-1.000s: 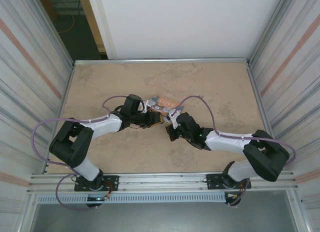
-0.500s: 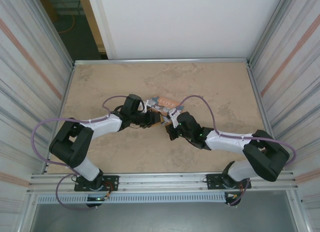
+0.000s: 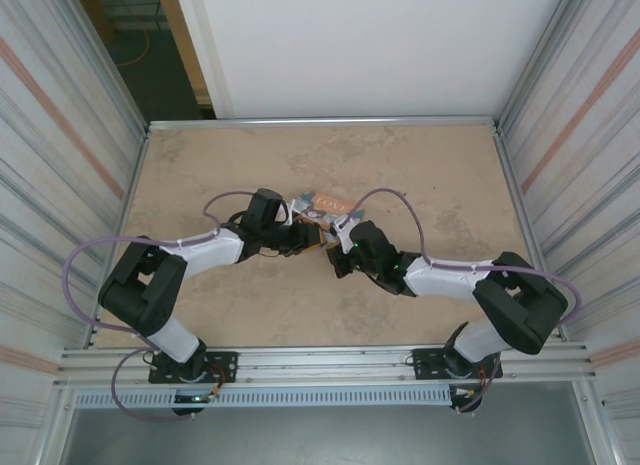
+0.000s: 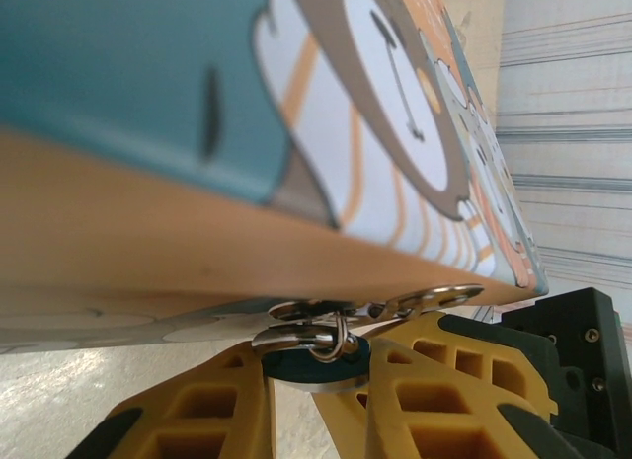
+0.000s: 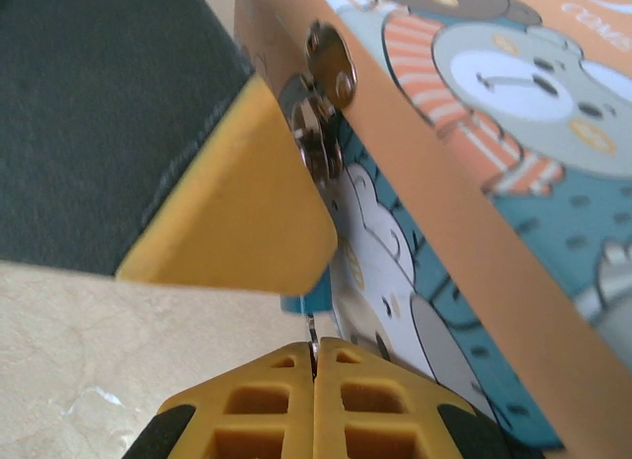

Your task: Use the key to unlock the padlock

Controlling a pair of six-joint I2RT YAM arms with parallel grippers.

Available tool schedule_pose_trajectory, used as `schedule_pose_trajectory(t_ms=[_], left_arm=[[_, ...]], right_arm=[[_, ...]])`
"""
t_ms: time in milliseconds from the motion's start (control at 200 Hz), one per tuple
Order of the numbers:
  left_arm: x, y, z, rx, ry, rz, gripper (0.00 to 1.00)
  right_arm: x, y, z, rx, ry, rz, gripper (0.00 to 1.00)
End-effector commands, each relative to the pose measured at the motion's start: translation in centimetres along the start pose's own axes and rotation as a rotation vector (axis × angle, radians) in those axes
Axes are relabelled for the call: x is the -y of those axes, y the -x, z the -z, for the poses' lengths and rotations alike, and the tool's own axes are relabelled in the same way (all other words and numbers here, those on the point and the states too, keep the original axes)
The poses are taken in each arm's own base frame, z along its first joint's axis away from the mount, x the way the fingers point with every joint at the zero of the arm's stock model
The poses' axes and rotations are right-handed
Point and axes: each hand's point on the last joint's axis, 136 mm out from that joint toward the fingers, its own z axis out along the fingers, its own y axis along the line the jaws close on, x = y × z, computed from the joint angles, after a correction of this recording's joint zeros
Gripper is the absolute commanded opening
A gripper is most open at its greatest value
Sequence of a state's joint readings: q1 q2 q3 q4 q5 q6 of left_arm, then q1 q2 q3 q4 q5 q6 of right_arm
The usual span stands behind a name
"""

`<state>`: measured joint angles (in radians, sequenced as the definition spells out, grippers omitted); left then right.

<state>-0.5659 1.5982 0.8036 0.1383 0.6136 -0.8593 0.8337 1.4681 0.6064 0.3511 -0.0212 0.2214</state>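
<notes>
Left gripper (image 4: 314, 385) first: closes partway on the padlock (image 4: 318, 365), pinching its dark teal body from both sides between the yellow fingers (image 4: 197, 420). Holds it just below the tin box (image 4: 178, 114), with the thin shackle (image 4: 336, 343) looped through the silvery hasp (image 4: 439, 296) on the tin's orange edge.

Right gripper (image 5: 314, 390) next: presses fully shut on the key (image 5: 311, 345), seen edge-on as a thin metal blade rising from the fingertips. Aims that blade up at the teal underside of the padlock, right beside the tin's painted wall. From above, meets nose to nose with the left gripper at the near side of the tin, about mid-worktop (image 3: 450, 175).

Done, judging from this: padlock caught and braced, key gripped and brought up to the lock. Possibly already entered into the keyhole, but hard to tell at this angle. Left to do: seating the key fully if needed, turning it, springing the shackle open.
</notes>
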Motion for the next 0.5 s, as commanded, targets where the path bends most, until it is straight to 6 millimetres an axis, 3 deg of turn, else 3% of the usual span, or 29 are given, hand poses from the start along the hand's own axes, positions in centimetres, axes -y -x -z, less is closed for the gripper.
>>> schedule_pose_trajectory(t_ms=[0,251,496], left_arm=[[3.4,-0.8,0.0,-0.043,-0.100,-0.058,0.14],[3.3,-1.0,-0.2,-0.048,-0.098,-0.053,0.14],[2.8,-1.0,-0.8,-0.052,-0.092,-0.042,0.15]], right_arm=[[-2.8,6.9,0.3,0.199,0.117,0.055,0.00],[-3.3,9.2,-0.1,0.246,0.158,0.054,0.00],[-2.4,7.0,-0.7,0.199,0.138,0.017,0.00]])
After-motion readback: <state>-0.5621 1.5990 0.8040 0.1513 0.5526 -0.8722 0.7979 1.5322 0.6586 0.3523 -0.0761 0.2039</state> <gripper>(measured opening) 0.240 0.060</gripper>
